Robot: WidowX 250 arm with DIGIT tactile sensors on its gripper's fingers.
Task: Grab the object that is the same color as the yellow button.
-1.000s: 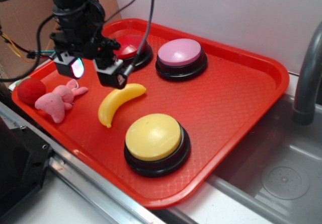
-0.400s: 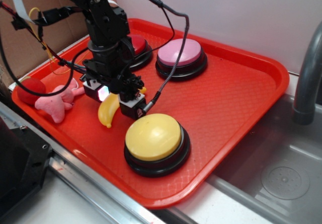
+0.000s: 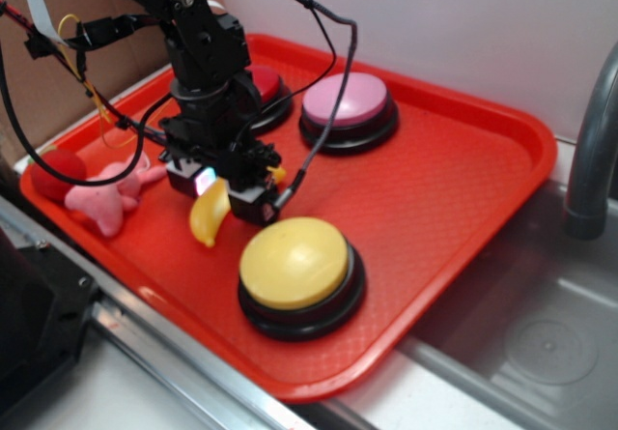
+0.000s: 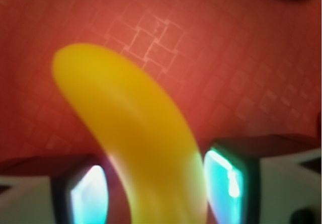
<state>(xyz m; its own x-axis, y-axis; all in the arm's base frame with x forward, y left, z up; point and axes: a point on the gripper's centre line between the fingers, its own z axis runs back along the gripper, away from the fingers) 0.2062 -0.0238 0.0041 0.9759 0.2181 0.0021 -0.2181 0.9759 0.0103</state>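
Observation:
The yellow toy banana (image 3: 206, 219) lies on the red tray (image 3: 435, 188), left of the yellow button (image 3: 293, 261). My gripper (image 3: 225, 193) is lowered over the banana's middle, one finger on each side. In the wrist view the banana (image 4: 136, 133) runs up between the two glowing pads, and my gripper (image 4: 158, 189) is open. The right pad (image 4: 229, 176) is at the banana's edge. A narrow gap shows beside the left pad (image 4: 88, 196). The banana's middle is hidden behind the gripper in the exterior view.
A red-domed button (image 3: 266, 84) and a pink-domed button (image 3: 346, 100) stand at the tray's back. A pink plush toy (image 3: 101, 198) and a red ball (image 3: 58, 171) lie at the tray's left corner. A metal sink (image 3: 541, 324) and a grey pipe (image 3: 589, 150) are on the right.
The gripper came down from above the tray's left side onto the banana, straddling it. Since 0.4 s ago it has hardly moved.

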